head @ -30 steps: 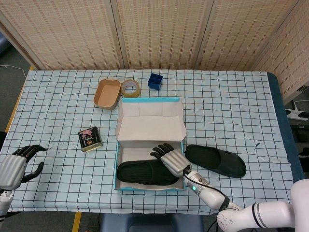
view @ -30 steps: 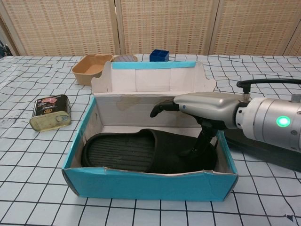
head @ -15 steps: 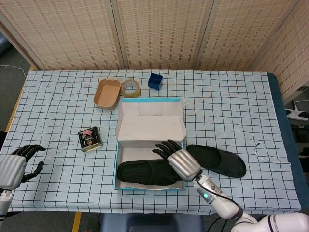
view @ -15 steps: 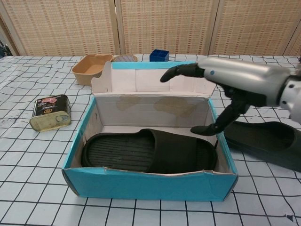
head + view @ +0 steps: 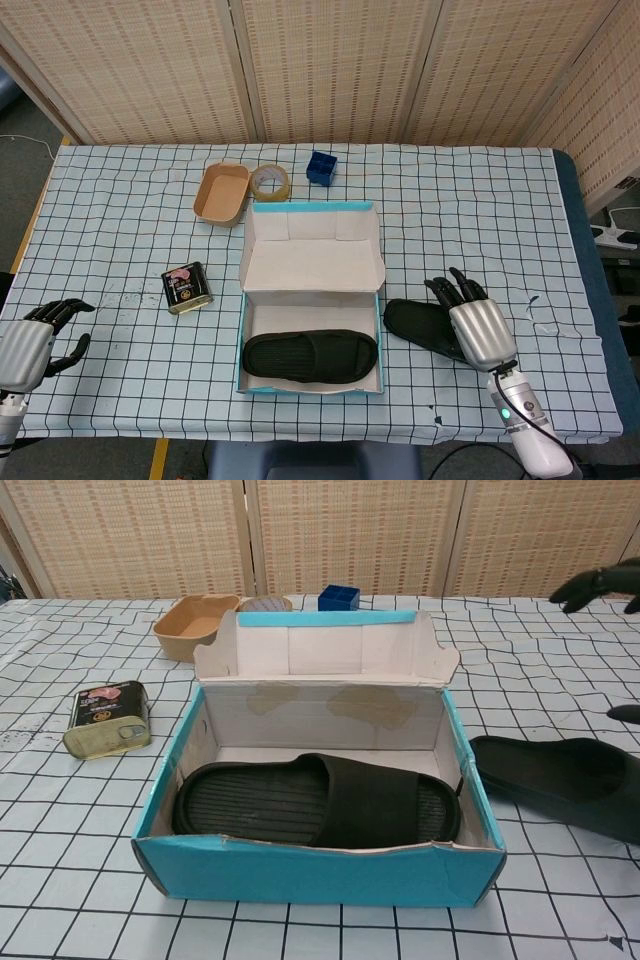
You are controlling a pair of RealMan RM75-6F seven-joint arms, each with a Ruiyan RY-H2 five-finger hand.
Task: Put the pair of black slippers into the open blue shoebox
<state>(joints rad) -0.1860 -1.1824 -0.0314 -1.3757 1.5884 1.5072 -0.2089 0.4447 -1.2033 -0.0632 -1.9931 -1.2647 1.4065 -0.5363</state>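
My right robot hand (image 5: pixel 477 327), fingers spread and empty, hovers over the second black rubber slipper (image 5: pixel 425 327); its mate (image 5: pixel 310 355) already lies in the open blue cardboard shoebox (image 5: pixel 241 335) to its left.

The shoebox (image 5: pixel 243 330) is bright blue outside and pale cardboard white inside, and everything else sits around it. In it lies one black slipper (image 5: pixel 310 356); just right of it, the second black slipper (image 5: pixel 420 324). My right hand (image 5: pixel 476 328) is silver with black fingers (image 5: pixel 452 289). The counter (image 5: pixel 120 220) under the box wears a white cloth gridded in dark lines. Behind the box stand a tan tray (image 5: pixel 221 193) and a small blue cube (image 5: pixel 321 166).
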